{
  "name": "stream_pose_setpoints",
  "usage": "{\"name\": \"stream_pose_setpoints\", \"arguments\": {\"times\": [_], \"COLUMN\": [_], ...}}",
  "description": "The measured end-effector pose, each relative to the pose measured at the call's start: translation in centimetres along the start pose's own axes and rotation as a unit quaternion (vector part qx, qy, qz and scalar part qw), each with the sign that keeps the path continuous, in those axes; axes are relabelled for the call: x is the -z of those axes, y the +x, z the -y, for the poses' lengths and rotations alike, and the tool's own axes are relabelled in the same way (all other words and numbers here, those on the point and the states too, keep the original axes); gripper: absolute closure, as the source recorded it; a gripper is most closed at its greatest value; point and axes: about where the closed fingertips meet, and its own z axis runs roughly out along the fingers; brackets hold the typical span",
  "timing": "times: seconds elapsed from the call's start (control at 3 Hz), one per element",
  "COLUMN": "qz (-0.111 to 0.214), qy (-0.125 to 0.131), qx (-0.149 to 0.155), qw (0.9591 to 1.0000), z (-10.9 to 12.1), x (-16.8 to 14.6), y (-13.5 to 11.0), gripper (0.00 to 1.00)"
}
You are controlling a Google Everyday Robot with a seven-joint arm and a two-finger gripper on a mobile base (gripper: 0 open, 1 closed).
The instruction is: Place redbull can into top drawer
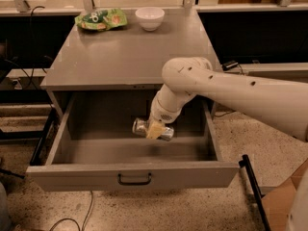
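Observation:
The top drawer [130,174] is pulled wide open, a deep grey metal box with a small dark handle [134,179] at the centre of its front panel. My white arm reaches in from the right and bends down into the drawer. My gripper [155,130] is opening around the redbull can [141,127], which lies sideways with its shiny round end facing left. The can is low inside the drawer, above its floor near the middle. Its blue part is mostly hidden by the gripper.
A green snack bag [100,19] and a white bowl [149,18] sit at the back of the grey cabinet top [125,52]. A black post [251,182] and a cardboard box [281,206] stand at the lower right. Cables lie on the floor at the left.

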Motion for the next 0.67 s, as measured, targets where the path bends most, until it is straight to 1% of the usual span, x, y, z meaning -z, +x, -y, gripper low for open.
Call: {"name": "stream_pose_setpoints", "arguments": {"times": [0.33, 0.67], "qz": [0.014, 0.028], "qy": [0.010, 0.017], "qx": [-0.048, -0.074], "qw": [0.9987, 0.9967], "z": [0.6, 1.0], "x": [-1.9, -3.1], "y": [0.0, -0.2], "gripper": [0.57, 0.34]}}
